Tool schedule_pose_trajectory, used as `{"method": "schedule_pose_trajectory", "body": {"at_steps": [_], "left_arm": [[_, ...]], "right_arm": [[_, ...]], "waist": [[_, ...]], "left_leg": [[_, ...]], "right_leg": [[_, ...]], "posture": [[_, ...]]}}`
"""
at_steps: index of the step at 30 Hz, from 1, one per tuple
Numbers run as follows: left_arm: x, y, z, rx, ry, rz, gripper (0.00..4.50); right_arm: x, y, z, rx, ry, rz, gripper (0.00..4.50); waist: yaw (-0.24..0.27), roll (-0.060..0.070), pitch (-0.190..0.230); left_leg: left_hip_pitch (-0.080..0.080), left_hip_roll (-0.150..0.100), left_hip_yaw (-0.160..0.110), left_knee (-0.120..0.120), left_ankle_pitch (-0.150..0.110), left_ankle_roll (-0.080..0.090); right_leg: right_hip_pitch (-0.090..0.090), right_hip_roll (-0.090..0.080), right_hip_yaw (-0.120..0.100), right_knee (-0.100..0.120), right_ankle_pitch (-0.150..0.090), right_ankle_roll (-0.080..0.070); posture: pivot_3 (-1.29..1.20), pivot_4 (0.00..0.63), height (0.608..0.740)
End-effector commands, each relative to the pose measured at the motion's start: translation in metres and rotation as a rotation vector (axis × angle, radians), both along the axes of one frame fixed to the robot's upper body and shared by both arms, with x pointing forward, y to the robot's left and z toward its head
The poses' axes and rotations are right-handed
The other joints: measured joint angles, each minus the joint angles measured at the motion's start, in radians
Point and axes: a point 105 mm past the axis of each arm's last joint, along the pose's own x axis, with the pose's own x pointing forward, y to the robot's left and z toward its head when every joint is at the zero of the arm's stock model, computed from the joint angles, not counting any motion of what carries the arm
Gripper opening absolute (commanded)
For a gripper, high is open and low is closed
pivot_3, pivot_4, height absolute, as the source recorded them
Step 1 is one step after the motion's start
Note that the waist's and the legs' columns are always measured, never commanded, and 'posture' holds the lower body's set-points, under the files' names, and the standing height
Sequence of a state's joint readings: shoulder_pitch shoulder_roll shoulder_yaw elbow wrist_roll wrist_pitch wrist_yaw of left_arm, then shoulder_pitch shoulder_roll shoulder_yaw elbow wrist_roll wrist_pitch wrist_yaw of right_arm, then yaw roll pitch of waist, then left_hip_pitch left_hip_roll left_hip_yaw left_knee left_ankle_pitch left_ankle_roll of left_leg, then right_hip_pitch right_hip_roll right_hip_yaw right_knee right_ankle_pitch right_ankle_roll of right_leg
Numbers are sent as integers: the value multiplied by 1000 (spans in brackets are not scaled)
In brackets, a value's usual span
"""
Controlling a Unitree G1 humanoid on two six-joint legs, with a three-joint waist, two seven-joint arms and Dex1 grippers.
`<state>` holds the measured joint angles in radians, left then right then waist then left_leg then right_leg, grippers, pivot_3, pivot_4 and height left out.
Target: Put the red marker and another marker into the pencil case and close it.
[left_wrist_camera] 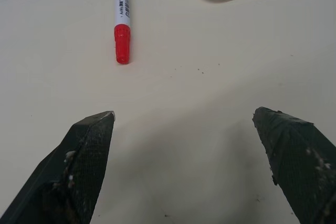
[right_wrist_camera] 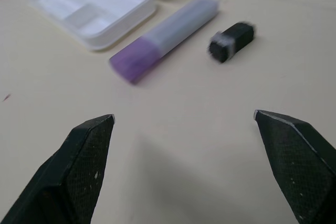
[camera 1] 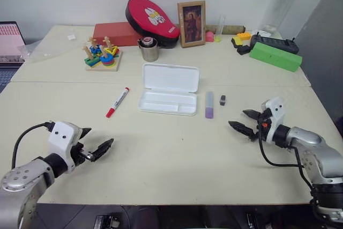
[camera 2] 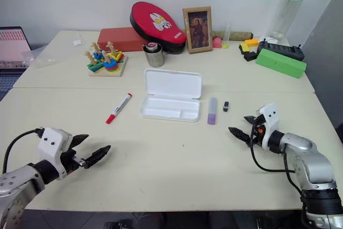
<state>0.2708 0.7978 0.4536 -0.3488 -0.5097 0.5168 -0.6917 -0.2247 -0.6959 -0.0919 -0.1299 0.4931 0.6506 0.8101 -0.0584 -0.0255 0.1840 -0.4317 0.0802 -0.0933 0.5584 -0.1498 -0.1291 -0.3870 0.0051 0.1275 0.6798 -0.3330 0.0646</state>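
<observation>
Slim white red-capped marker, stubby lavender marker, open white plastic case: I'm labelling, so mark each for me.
Slim white red-capped marker (camera 1: pixel 117 102): left eye view, mid-barrel.
Stubby lavender marker (camera 1: pixel 209 105): left eye view, mid-body.
Open white plastic case (camera 1: pixel 167 102): left eye view, tray floor.

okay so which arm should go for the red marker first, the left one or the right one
Left, most likely. The red marker lies on the pencil case's left side, straight ahead of the open left gripper. The right gripper, also open, sits nearer the purple marker beyond the case.
</observation>
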Motion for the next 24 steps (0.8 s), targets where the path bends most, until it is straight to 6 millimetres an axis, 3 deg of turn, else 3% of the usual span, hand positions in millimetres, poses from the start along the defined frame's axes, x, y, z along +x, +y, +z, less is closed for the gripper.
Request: {"method": "schedule_pose_trajectory", "body": {"at_steps": [1, 11, 24], "left_arm": [[-3, -1, 10, 34, 2, -51, 4500], [-5, -8, 1, 50, 43, -82, 4500], [-2, -17, 5, 39, 35, -120, 4500]], "right_arm": [[-4, 3, 14, -21, -16, 76, 4465], [0, 0, 12, -30, -2, 83, 4465], [4, 0, 13, -9, 0, 83, 4465]], "waist": [[0, 0, 0], [0, 0, 0], [0, 0, 0]], "left_leg": [[0, 0, 0, 0, 0, 0], [-1, 0, 0, -1, 0, 0], [-1, 0, 0, 0, 0, 0]], "right_leg": [[0, 0, 0, 0, 0, 0], [-1, 0, 0, 0, 3, 5], [0, 0, -1, 0, 4, 6]], "posture": [[0, 150, 740], [0, 150, 740], [0, 150, 740]]}}
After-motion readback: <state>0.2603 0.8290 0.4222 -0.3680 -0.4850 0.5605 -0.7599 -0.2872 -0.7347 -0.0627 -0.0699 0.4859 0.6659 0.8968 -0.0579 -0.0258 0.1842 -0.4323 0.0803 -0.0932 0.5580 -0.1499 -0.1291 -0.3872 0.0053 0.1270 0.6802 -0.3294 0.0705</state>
